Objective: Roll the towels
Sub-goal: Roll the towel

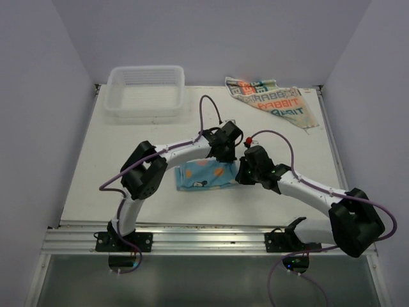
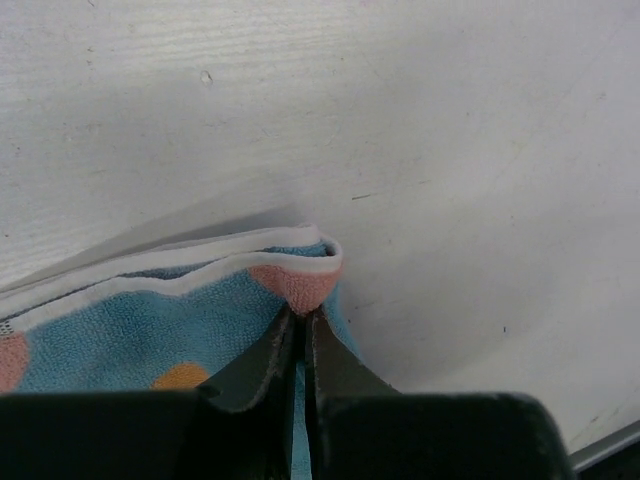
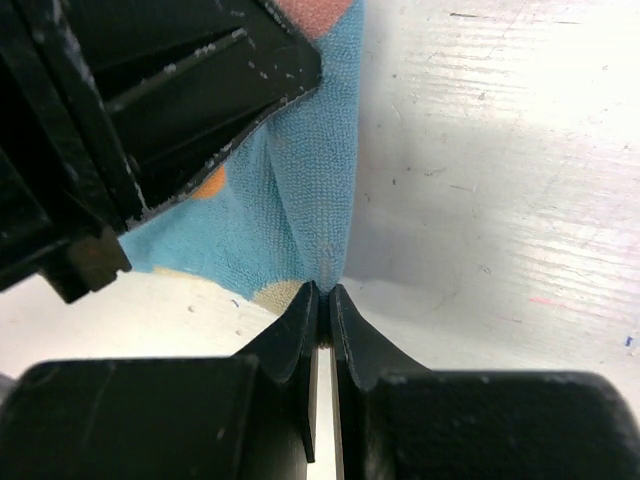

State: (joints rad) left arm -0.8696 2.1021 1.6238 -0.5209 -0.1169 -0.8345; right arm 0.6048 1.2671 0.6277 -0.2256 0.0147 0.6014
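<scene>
A light blue towel (image 1: pixel 201 176) with pale dots lies folded in the middle of the table. My left gripper (image 1: pixel 225 155) is shut on its far right corner; in the left wrist view the pink-dotted, white-hemmed corner of the blue towel (image 2: pixel 150 320) is pinched in the left gripper (image 2: pixel 303 315). My right gripper (image 1: pixel 239 174) is shut on the near right corner, and in the right wrist view the blue towel (image 3: pixel 300 180) rises from the right gripper (image 3: pixel 325 292). The cream towel (image 1: pixel 275 101) with RABBIT lettering lies spread at the back right.
A white slatted basket (image 1: pixel 146 91) stands at the back left of the table (image 1: pixel 96 166). The left arm's gripper body (image 3: pixel 130 110) fills the upper left of the right wrist view, close to my right fingers.
</scene>
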